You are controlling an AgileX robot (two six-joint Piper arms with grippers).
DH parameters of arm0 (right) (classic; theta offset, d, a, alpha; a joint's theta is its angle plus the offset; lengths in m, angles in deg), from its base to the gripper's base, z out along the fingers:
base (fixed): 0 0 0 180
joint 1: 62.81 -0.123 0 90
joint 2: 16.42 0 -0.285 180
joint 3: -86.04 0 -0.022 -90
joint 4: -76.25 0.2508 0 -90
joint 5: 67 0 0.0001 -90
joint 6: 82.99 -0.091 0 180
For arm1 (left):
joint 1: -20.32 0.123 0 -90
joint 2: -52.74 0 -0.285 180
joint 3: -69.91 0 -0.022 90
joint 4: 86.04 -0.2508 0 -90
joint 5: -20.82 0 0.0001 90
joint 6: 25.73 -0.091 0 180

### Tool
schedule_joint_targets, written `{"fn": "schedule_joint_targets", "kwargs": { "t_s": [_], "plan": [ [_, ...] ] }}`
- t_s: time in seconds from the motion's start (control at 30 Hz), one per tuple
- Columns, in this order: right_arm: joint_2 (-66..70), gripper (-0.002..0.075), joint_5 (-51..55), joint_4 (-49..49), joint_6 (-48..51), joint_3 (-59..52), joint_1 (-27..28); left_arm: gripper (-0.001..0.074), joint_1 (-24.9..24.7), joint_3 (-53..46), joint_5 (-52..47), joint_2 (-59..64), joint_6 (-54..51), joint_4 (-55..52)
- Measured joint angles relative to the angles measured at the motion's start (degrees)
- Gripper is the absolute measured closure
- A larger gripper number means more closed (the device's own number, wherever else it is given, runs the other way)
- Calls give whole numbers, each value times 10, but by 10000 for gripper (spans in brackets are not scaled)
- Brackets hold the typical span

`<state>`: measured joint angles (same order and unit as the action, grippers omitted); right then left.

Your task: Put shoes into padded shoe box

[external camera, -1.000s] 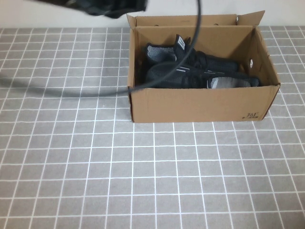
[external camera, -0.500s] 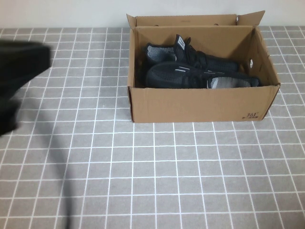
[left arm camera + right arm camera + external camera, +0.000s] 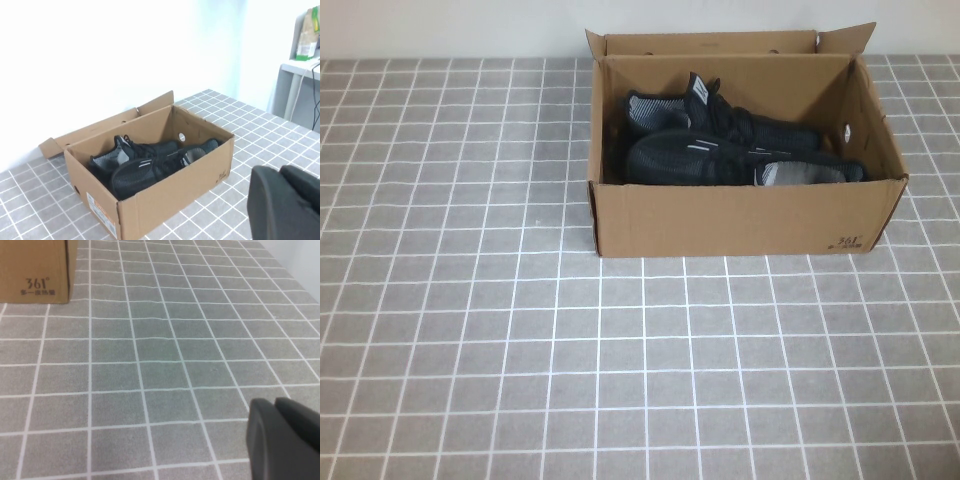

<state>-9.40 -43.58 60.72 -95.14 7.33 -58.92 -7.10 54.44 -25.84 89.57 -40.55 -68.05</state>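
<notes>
Both black shoes lie side by side inside the brown cardboard shoe box, which stands at the back of the table with its flaps open. In the left wrist view the box and the shoes show from the side. My left gripper is shut and empty, off to the side of the box and well clear of it. My right gripper is shut and empty, low over bare tiles; a printed corner of the box is far from it. Neither gripper shows in the high view.
The grey tiled table top stretches in front of and to the left of the box. A white wall stands behind the box. A white shelf shows off the table in the left wrist view.
The left arm and its cable were over the box a second ago, swung to the left edge, and have now left the high view. Box and shoes have not moved.
</notes>
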Motion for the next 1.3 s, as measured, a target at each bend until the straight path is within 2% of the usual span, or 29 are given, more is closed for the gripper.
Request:
{"fn": "schedule_joint_targets", "kwargs": {
  "t_s": [0.2, 0.33, 0.53, 0.77, 0.93, 1.1, 1.3],
  "plan": [
    [0, 734, 0, 0, 0, 0, 0, 736, 0, -4, 7, -1, 0, 1],
    [0, 734, 0, 0, 0, 0, 0, 736, 0, -20, 64, -1, 1, -5],
    [0, 734, 0, 0, 0, 0, 0, 737, 9, -74, 147, -16, 12, -82],
    [0, 734, 0, 0, 0, 0, 0, 737, 68, -227, 275, -62, 26, -107],
    [0, 734, 0, 0, 0, 0, 0, 737, 109, -343, 331, -90, 30, -108],
    [0, 734, 0, 0, 0, 0, 0, 737, 116, -461, 382, -138, 52, -108],
    [0, 734, 0, 0, 0, 0, 0, 737, 128, -599, 502, -238, 71, -108]
  ]
}}
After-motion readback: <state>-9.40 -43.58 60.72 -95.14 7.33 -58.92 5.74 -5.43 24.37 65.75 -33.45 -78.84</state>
